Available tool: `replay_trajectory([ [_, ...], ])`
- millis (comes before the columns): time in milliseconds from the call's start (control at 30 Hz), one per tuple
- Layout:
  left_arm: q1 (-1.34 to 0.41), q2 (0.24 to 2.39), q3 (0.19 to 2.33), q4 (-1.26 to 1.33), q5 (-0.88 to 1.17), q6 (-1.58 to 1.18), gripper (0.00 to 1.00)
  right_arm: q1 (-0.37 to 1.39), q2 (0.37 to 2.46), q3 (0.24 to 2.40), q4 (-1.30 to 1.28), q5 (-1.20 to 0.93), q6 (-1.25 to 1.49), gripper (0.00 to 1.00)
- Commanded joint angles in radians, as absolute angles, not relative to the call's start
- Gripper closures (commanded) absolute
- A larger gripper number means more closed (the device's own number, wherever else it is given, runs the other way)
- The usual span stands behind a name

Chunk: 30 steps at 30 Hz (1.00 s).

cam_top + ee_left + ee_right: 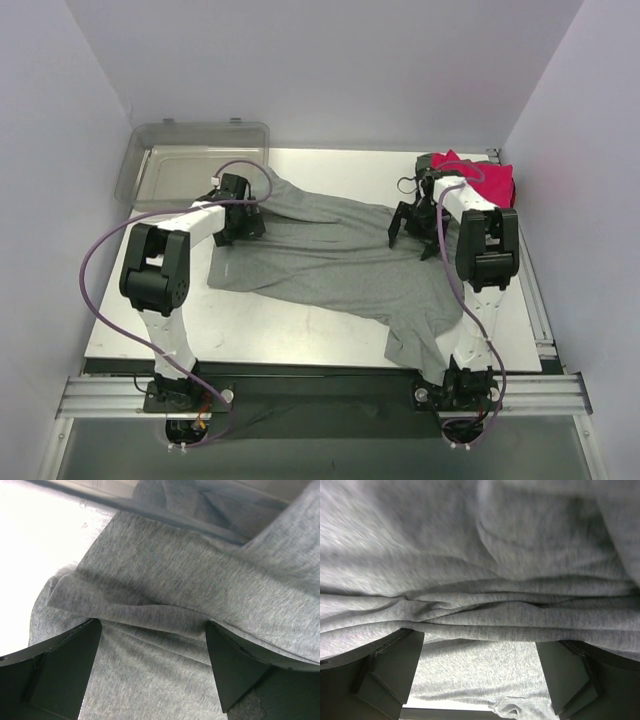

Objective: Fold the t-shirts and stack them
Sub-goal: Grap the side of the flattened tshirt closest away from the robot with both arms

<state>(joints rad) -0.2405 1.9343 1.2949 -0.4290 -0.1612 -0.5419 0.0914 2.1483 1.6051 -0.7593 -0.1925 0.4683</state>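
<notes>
Grey t-shirt [330,255] is lying rumpled across the desk [300,325], one end hanging over the near edge. Left claw [243,224] and right claw [414,230] are standing wide, each straddling a cloth fold. Pink-red t-shirt [490,180] is sitting far right.

Two t-shirts [340,262] [487,180], one bin [190,165]

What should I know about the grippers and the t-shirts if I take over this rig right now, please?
Left gripper: open, just above the grey t-shirt at its far left end, beside the clear plastic bin.
Right gripper: open, above its far right edge, holding nothing.
Grey t-shirt: crumpled across the table, one end draped over the near edge.
Pink-red shirt: lying at the far right corner.
Done: no fold on the grey one yet.
Left: grasp, fold, stack.
</notes>
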Motion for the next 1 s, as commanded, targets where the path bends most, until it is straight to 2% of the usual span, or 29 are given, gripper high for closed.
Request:
replay_trajectory([
  [0,-0.244,1.950,1.304,-0.413,-0.158,-0.535,0.03,0.087,2.177,1.660,-0.764,-0.213,0.439,0.02],
  [267,-0.275,1.740,1.209,-0.407,-0.199,-0.581,0.03,0.086,2.141,1.701,-0.775,-0.241,0.428,0.01],
  [467,-0.273,1.525,1.059,-0.495,-0.299,-0.672,0.03,0.089,2.118,1.709,-0.775,-0.262,0.419,0.01],
  [667,-0.232,1.431,0.889,-0.561,-0.310,-0.759,0.05,0.095,2.099,1.706,-0.773,-0.282,0.416,0.02],
  [800,-0.180,1.359,0.778,-0.540,-0.302,-0.817,0.21,0.103,2.080,1.690,-0.772,-0.282,0.416,0.02],
  [967,-0.129,1.319,0.727,-0.499,-0.279,-0.824,0.28,0.106,2.060,1.660,-0.772,-0.281,0.410,0.02],
])
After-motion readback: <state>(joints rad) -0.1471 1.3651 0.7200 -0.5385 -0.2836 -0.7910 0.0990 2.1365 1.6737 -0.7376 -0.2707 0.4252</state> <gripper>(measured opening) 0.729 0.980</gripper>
